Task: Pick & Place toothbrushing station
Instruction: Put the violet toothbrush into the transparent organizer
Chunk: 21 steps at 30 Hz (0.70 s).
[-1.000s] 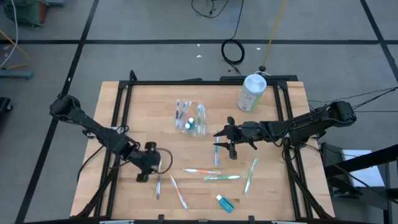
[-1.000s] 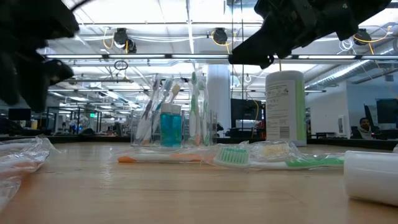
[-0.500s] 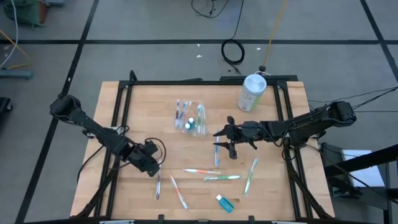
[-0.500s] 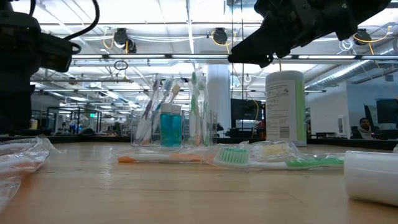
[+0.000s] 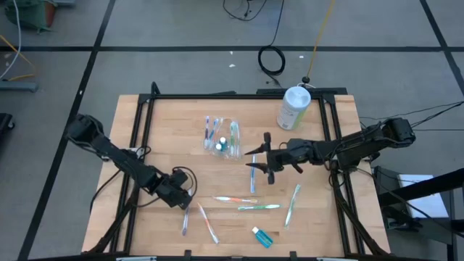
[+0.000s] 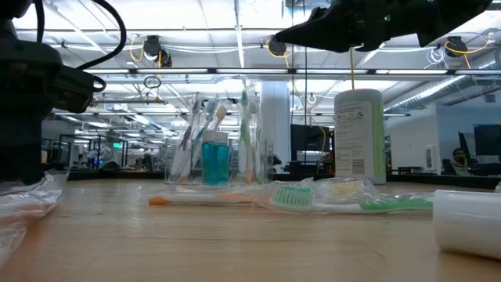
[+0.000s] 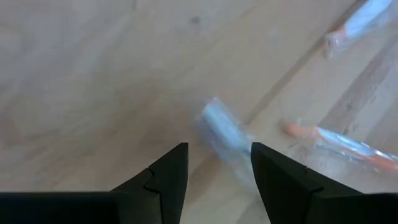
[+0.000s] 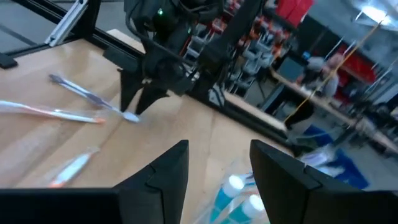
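Right end effector (image 5: 255, 156), open and empty, just beside toothbrushing station (image 5: 223, 138)

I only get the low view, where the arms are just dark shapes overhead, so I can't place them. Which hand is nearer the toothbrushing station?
Observer: The right hand. From above, it is just beside the toothbrushing station, on the side facing the right arm.
Operator: Is it open?
Observer: Yes. In the right wrist view its fingers stand apart, with the station's white-capped bottles showing between them.
Operator: And the left hand?
Observer: The left hand is far from the station, over the table's front left part. It is open above the end of a wrapped toothbrush.
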Each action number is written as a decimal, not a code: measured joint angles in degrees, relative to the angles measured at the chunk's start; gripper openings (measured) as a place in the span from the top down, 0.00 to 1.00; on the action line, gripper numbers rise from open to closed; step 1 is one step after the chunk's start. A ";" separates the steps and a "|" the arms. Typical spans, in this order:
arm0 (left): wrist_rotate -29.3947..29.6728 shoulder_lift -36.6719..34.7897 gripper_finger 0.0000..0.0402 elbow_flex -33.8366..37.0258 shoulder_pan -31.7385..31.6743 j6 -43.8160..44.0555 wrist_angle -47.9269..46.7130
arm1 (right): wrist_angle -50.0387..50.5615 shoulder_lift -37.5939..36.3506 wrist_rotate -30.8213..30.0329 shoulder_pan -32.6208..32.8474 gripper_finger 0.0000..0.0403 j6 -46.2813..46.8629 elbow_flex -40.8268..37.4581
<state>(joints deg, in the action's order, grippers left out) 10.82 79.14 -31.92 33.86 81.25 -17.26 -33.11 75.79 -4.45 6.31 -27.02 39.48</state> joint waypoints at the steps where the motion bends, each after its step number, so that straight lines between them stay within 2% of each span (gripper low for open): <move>1: -0.27 0.24 0.55 0.00 0.01 0.13 0.42 | -0.34 0.00 0.00 0.00 0.60 -1.00 0.00; 8: -3.77 0.20 0.55 -0.11 -0.52 -0.07 1.72 | -0.51 0.00 0.00 0.00 0.60 -2.17 0.00; 14: -7.45 -0.45 0.55 -0.20 0.00 3.62 2.78 | -0.51 0.00 0.00 0.00 0.60 -2.17 0.00; 21: -7.33 3.33 0.55 -0.37 0.01 6.36 4.52 | -0.47 0.00 0.00 0.00 0.60 -1.60 0.00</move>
<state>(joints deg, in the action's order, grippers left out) 3.49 82.47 -32.29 33.87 87.61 -12.74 -33.58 75.79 -4.45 6.31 -28.62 39.48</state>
